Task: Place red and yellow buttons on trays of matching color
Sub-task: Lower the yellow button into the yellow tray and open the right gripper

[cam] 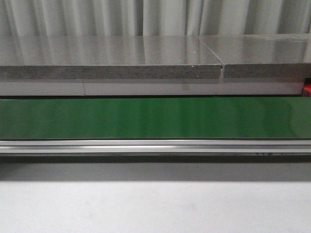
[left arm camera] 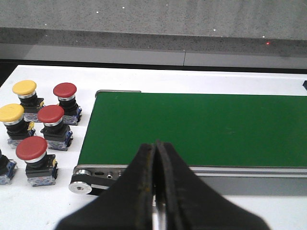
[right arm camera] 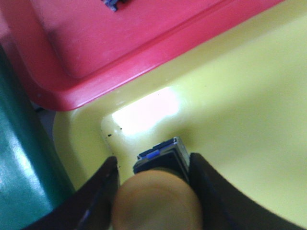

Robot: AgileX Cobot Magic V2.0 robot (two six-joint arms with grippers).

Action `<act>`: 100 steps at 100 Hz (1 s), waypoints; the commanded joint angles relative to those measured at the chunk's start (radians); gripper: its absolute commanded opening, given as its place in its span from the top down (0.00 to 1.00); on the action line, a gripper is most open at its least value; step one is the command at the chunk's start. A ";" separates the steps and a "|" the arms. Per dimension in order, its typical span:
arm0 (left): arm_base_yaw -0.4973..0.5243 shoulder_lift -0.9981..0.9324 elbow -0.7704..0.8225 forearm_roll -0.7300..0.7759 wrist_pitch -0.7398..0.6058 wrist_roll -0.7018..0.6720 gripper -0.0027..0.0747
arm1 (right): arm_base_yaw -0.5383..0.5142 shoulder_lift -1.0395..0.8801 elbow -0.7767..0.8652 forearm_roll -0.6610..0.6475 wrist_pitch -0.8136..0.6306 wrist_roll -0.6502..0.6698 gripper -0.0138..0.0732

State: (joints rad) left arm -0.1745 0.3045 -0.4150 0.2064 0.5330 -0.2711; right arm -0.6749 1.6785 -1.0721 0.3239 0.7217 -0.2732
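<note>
In the right wrist view, my right gripper (right arm camera: 151, 160) is shut on a yellow button (right arm camera: 156, 201), its blue-black base pointing down just over a corner of the yellow tray (right arm camera: 240, 96). The red tray (right arm camera: 120, 43) lies edge to edge with the yellow one. In the left wrist view, three red buttons (left arm camera: 51, 114) and two yellow buttons (left arm camera: 24, 87) stand upright on the white table beside the belt's end. My left gripper (left arm camera: 155, 143) is shut and empty, hovering over the belt's near rail. Neither gripper shows in the front view.
A green conveyor belt (left arm camera: 201, 127) with a metal rail and end roller (left arm camera: 80, 187) runs across the table. It also fills the front view as the belt (cam: 155, 119) below a grey stone counter (cam: 112, 73). A small dark piece (right arm camera: 112, 4) lies in the red tray.
</note>
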 commanded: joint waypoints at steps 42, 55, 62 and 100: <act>-0.008 0.006 -0.024 0.005 -0.075 -0.001 0.99 | -0.007 -0.033 -0.021 0.006 -0.037 -0.003 0.17; -0.008 0.006 -0.024 0.005 -0.075 -0.001 0.99 | -0.007 -0.035 -0.021 0.021 -0.059 -0.003 0.15; -0.008 0.006 -0.024 0.005 -0.075 -0.001 0.99 | -0.007 -0.043 -0.021 0.034 -0.069 -0.003 0.15; -0.008 0.006 -0.024 0.005 -0.075 -0.001 0.99 | 0.088 -0.238 -0.021 0.054 -0.114 -0.029 0.15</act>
State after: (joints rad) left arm -0.1745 0.3045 -0.4150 0.2064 0.5330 -0.2711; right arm -0.6215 1.5308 -1.0710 0.3542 0.6492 -0.2755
